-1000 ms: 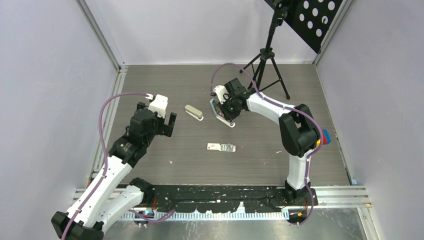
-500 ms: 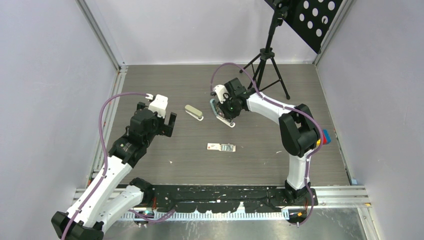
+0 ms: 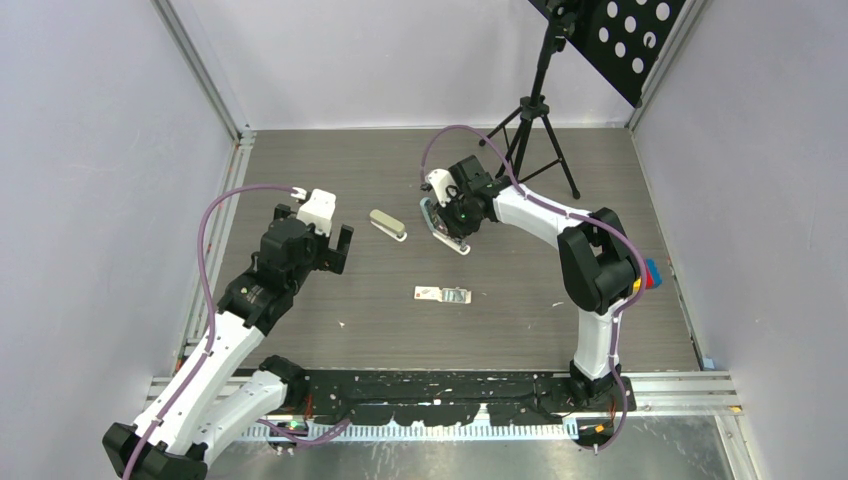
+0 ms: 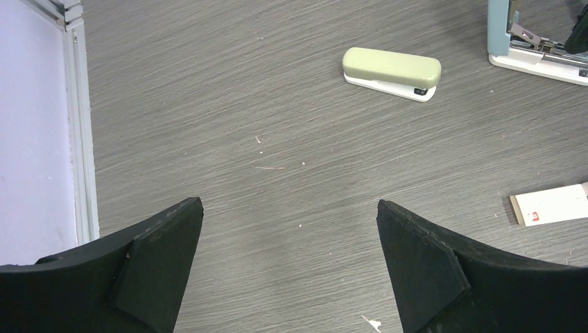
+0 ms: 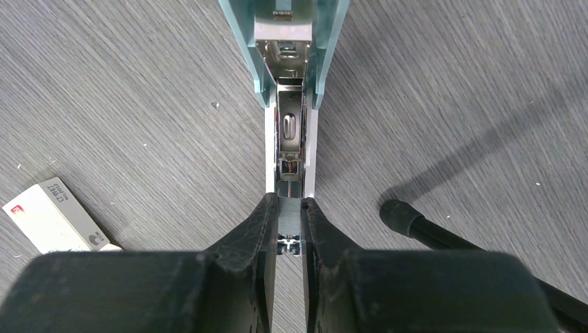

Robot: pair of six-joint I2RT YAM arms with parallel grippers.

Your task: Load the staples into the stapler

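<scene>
staples box (image 5: 52, 218) well apart from right pincer (image 5: 290, 202), itself nearly closed on rail of open stapler (image 5: 290, 132)

Dark grey tabletop (image 3: 520, 310) with fine wood-grain streaks. Small closed plastic stapler (image 4: 392, 73): sage-green top, white base. At its 3 o'clock, large open stapler (image 5: 291, 41): pale teal lid, white base, bright silver channel. Flat cardboard staple box (image 5: 52, 216): white, red mark, dark print; silvery-grey staple strips (image 3: 456, 296) at its 3 o'clock. The left hand (image 4: 290, 208) and right hand (image 5: 290, 205) are matt black; a narrow grey-blue strip (image 5: 290, 222) shows between the right fingers. Mauve cables (image 3: 203, 250); pale lilac walls (image 3: 100, 150).
</scene>
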